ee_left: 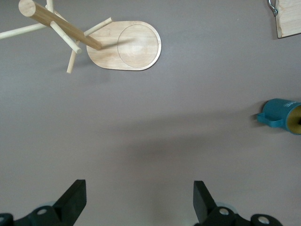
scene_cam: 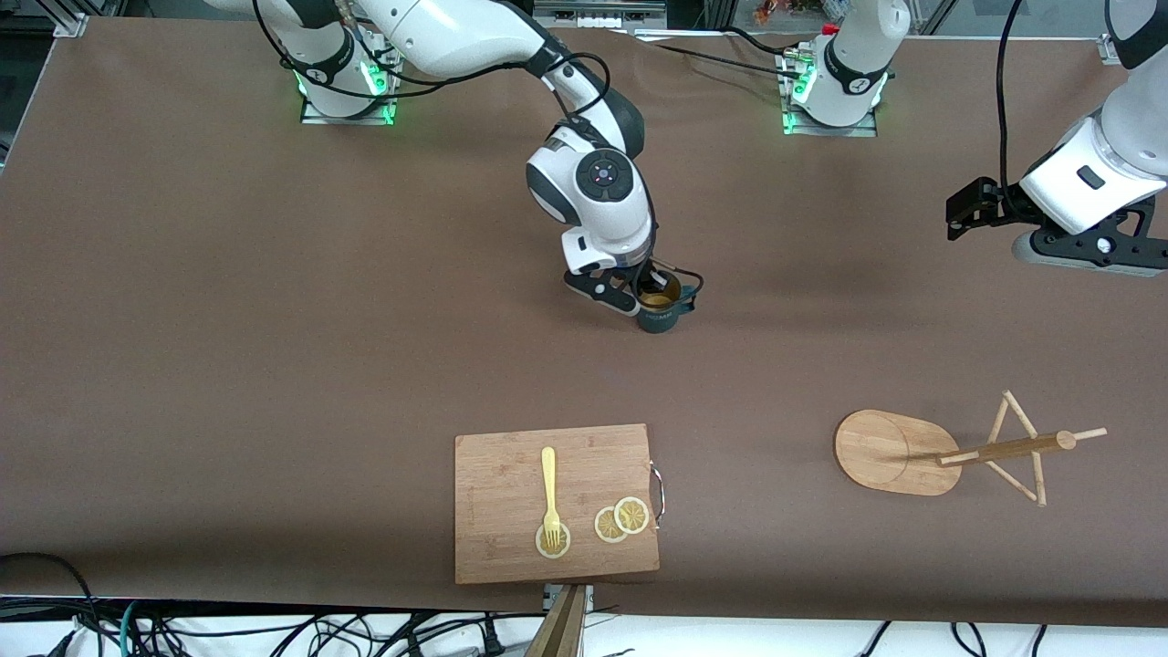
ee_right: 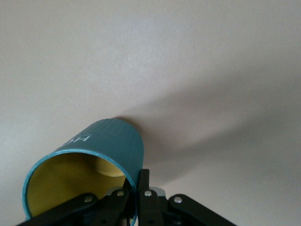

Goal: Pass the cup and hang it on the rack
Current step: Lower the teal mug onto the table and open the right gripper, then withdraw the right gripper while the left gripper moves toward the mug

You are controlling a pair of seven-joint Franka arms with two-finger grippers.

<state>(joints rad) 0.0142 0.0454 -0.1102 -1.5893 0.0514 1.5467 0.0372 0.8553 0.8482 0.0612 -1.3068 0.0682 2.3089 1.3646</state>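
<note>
The teal-blue cup [scene_cam: 659, 310] with its yellow inside sits at the middle of the table, at or just above the surface. My right gripper [scene_cam: 650, 290] reaches down from above and is shut on the cup's rim, one finger inside and one outside. The right wrist view shows the cup [ee_right: 109, 141] pinched at its wall by the right gripper [ee_right: 137, 181]. The wooden rack [scene_cam: 899, 452] stands toward the left arm's end, nearer the front camera than the cup. My left gripper [scene_cam: 960, 212] hangs open in the air over that end; the left wrist view shows the left gripper [ee_left: 139, 194] empty, with the rack [ee_left: 124, 44] and cup [ee_left: 278, 113] below.
A rectangular wooden cutting board [scene_cam: 511, 474] lies near the table's front edge, nearer the camera than the cup. On it are a yellow fork [scene_cam: 549, 493] and lemon slices [scene_cam: 622, 520]. Brown tabletop lies bare between cup and rack.
</note>
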